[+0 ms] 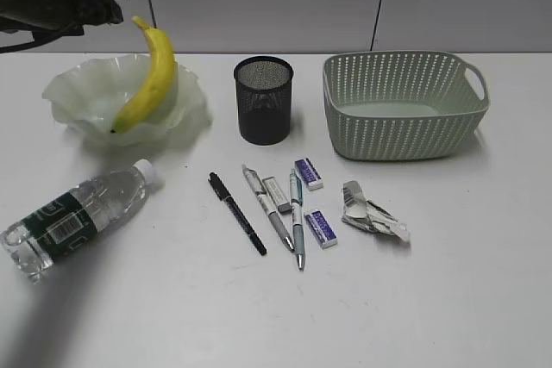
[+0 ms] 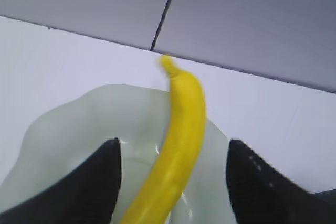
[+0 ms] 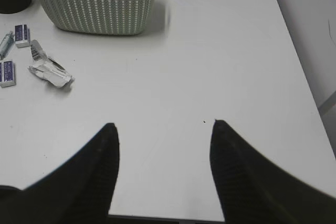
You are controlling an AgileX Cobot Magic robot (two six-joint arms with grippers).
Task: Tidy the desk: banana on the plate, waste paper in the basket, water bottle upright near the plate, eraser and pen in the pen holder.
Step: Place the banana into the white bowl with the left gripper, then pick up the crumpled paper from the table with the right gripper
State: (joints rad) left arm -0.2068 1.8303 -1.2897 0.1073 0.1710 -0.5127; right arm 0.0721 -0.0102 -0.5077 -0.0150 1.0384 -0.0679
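My left claw (image 2: 173, 182) is spread wide around the banana (image 1: 151, 79), which I think already rests in the plate (image 1: 78, 92). Next up: back off, then stand the bottle (image 1: 73, 213) upright.

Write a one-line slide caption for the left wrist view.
Left hand open above the plate, its fingers either side of the banana lying across the dish.

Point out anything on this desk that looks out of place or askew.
The clear plastic water bottle lies on its side instead of upright. The yellow banana leans steeply on the translucent green wavy plate's rim. A crumpled silvery paper scrap sits outside the perforated green basket.
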